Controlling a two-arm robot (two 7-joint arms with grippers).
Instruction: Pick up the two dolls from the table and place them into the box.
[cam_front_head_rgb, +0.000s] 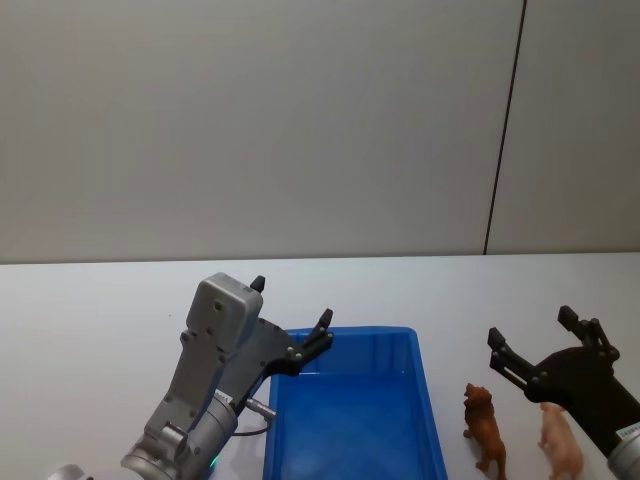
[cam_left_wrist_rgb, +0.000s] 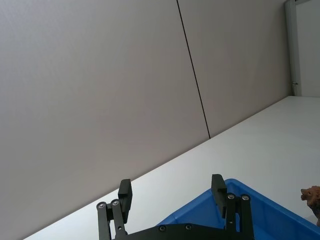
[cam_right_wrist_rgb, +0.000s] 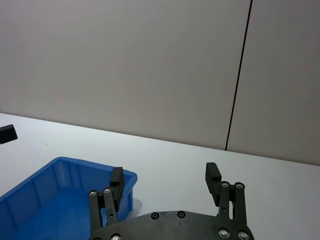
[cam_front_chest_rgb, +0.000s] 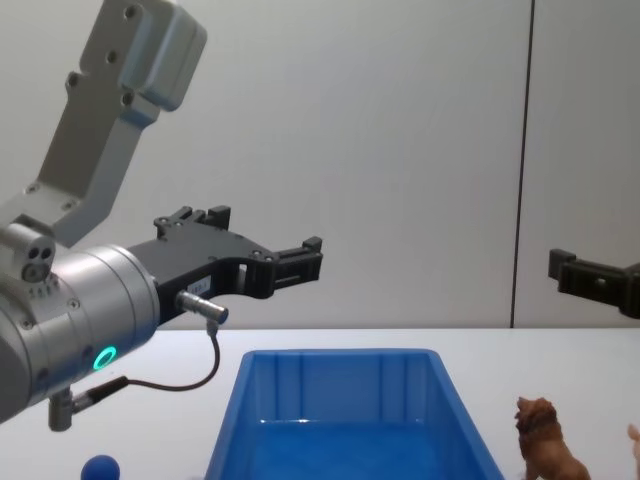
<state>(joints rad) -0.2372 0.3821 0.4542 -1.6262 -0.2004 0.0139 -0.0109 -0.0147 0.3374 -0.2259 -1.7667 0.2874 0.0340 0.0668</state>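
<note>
- Head view: the box (cam_front_head_rgb: 345, 334) lies on the desk (cam_front_head_rgb: 90, 310), and its near end is cut off by the lower edge.
- The left tool (cam_front_head_rgb: 291, 303) hangs above the box's far left corner with its fingers apart and nothing between them.
- The right tool (cam_front_head_rgb: 532, 326) hangs over the desk to the right of the box, its fingers likewise apart and empty.
- The lion doll (cam_front_head_rgb: 484, 425) stands upright near the box's right wall, apart from it.
- The pig doll (cam_front_head_rgb: 558, 442) stands just beside the lion doll. Its feet are cut off and its outer flank is seen beside the right tool's body.
- White desk runs open to the left of the box and behind it, as far as the wall (cam_front_head_rgb: 300, 120).
- Left wrist view: the left tool's fingers are spread over one corner of the box. Only the lion doll's head can be seen, at the frame edge.
- Right wrist view: the right tool's fingers are spread. One end of the box is seen and the rest is cut off. A dark block at the frame edge cannot be identified.
- Chest view: the left tool is well above the box rim. The right tool is cut off at the right edge. A blue ball (cam_front_chest_rgb: 100, 468) sits on the desk left of the box, partly cut off. The pig doll is a mere sliver.
</note>
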